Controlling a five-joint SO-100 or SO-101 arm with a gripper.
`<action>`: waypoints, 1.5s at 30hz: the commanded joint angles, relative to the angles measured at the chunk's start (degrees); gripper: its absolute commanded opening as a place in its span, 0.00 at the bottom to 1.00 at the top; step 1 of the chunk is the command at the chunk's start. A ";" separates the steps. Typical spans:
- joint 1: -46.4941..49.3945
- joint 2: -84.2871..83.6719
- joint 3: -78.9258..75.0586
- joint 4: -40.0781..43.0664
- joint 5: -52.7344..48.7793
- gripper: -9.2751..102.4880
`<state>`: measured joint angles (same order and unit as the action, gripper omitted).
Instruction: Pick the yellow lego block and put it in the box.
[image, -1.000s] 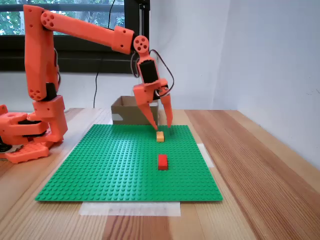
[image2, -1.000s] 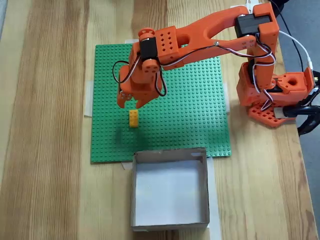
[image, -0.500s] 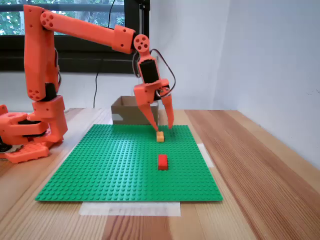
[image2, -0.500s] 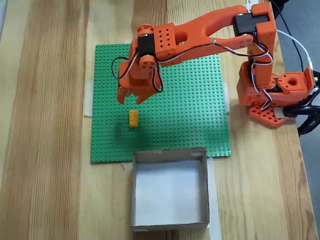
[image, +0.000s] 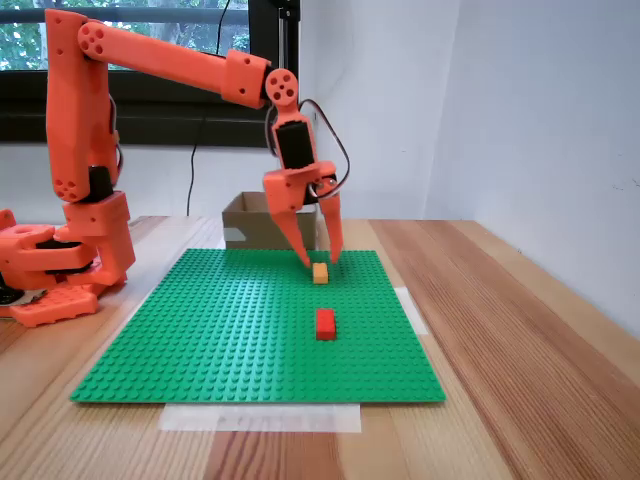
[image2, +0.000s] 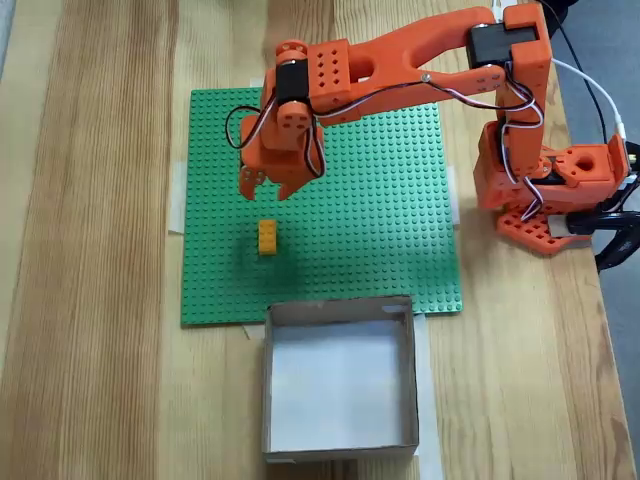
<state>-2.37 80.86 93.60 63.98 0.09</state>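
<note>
- Tape strips are seen at the lower edge of a fixed view, and the green baseplate (image: 250, 325) appears to be fastened by them to the wooden table (image: 520, 330), presumably so that it is kept from sliding.
- The red brick (image: 325, 323) is set just below centre of that view; in the downward-looking fixed view its place is covered by the arm.
- The yellow lego block (image: 320, 272) is placed a little above it, flat on the baseplate, untouched; in the downward-looking fixed view it (image2: 268, 238) is found left of centre.
- The gripper (image: 318, 257) is held point-down, its 2 fingers parted and nothing gripped, a pose judged to suit a descent astride the block. From the side the tips seem right at the block; from above the gripper (image2: 265, 188) is shown clearly short of it.
- The box (image: 262, 220) is glimpsed behind the arm as 1 brown wall; from above the box (image2: 340, 312) is shown open-topped and empty at the lower centre.
</note>
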 joint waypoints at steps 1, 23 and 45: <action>0.44 0.70 0.00 0.35 -0.35 0.21; -2.72 1.05 1.93 1.32 2.20 0.24; -4.92 -2.46 -0.18 -2.29 3.60 0.24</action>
<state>-6.94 78.75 95.71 61.96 3.60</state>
